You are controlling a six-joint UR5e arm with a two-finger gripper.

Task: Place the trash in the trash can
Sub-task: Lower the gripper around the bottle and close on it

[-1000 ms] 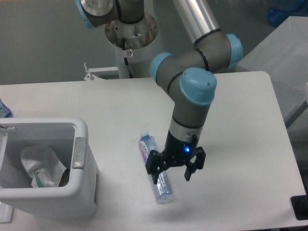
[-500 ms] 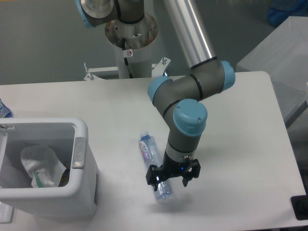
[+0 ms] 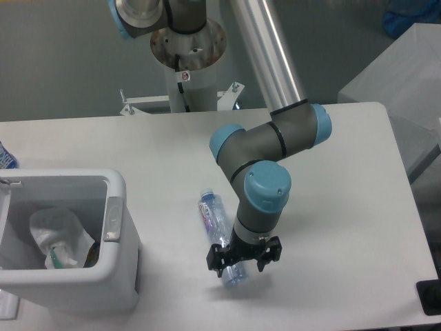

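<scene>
A crushed clear plastic bottle [image 3: 218, 227] with bluish ends lies flat on the white table, running from the middle toward the front edge. My gripper [image 3: 242, 263] is low over the bottle's near end, its black fingers spread to either side of it and open. The crumpled whitish wrapper [image 3: 58, 236] rests inside the trash can [image 3: 114, 219], a white rectangular bin at the front left of the table. The bottle's near end is partly hidden by the gripper.
The arm's base column [image 3: 186, 48] stands behind the table's far edge. A grey surface [image 3: 406, 76] sits at the right beyond the table. A small black object [image 3: 431, 296] is at the front right corner.
The gripper has come down and shifted slightly left, from above the bottle to around its near end. Its fingers are still open. The bottle and bin have not moved.
</scene>
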